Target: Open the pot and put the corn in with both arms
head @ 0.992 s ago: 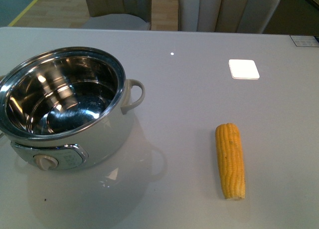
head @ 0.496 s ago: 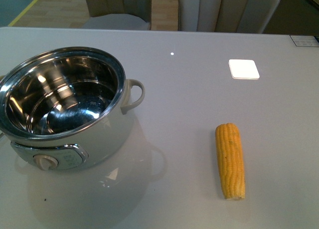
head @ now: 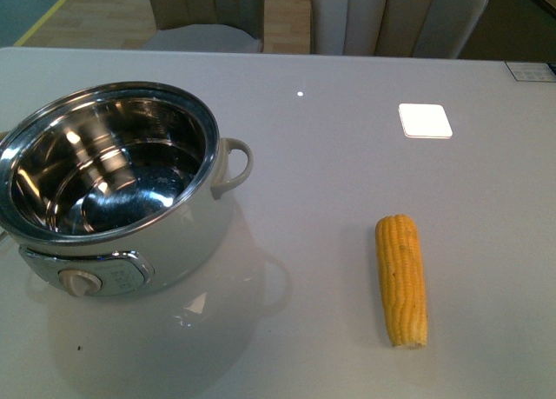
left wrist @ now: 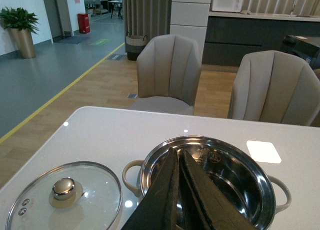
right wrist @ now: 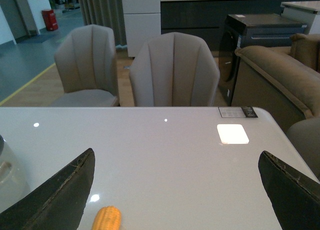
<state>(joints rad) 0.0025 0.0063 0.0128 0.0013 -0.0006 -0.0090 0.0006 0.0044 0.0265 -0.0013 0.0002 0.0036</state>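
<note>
The white pot (head: 130, 234) stands uncovered at the left of the table, its steel interior empty. Its glass lid (left wrist: 62, 197) lies flat on the table beside the pot (left wrist: 260, 185) in the left wrist view. The corn (head: 401, 278) lies on the table at the right, lengthwise, cut end toward me. Neither arm shows in the front view. My left gripper (left wrist: 175, 152) is shut with nothing in it, hovering over the pot's opening. My right gripper (right wrist: 177, 162) is open wide above the table, with the tip of the corn (right wrist: 106, 218) near one finger.
A bright square light patch (head: 425, 120) lies on the white table (head: 347, 190) at the back right. Two beige chairs (left wrist: 169, 72) stand behind the far edge. A sofa (right wrist: 272, 74) is off to the right.
</note>
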